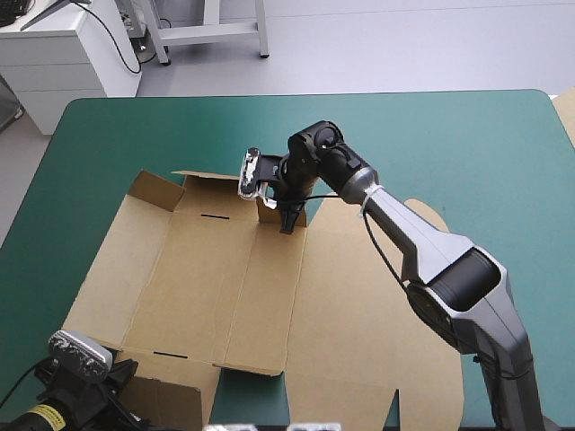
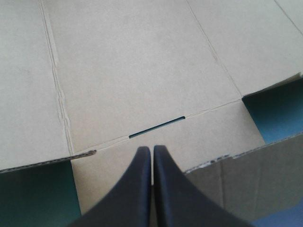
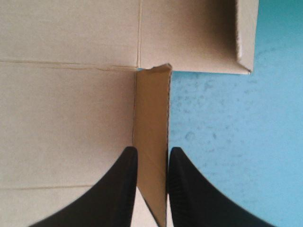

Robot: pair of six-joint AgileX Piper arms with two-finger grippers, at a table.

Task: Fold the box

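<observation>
The brown box (image 1: 225,269) lies as a cut sheet on the teal-green cover, mostly flat, with its left and far flaps slightly raised. My right gripper (image 1: 288,218) is at the sheet's far edge, part open around a small flap (image 3: 151,118) that stands upright between its fingers (image 3: 124,189). My left gripper (image 2: 152,150) is at the near-left corner, shut, its tips just above the near flap (image 2: 208,137) and a little short of a narrow slot (image 2: 157,126). I see no board between its fingers.
Bare teal-green cover (image 1: 449,144) stretches beyond the sheet toward the far and right edges. A pale edge of board (image 1: 566,112) shows at the table's right edge. A cut-out gap (image 1: 247,395) in the sheet shows the cover near the front.
</observation>
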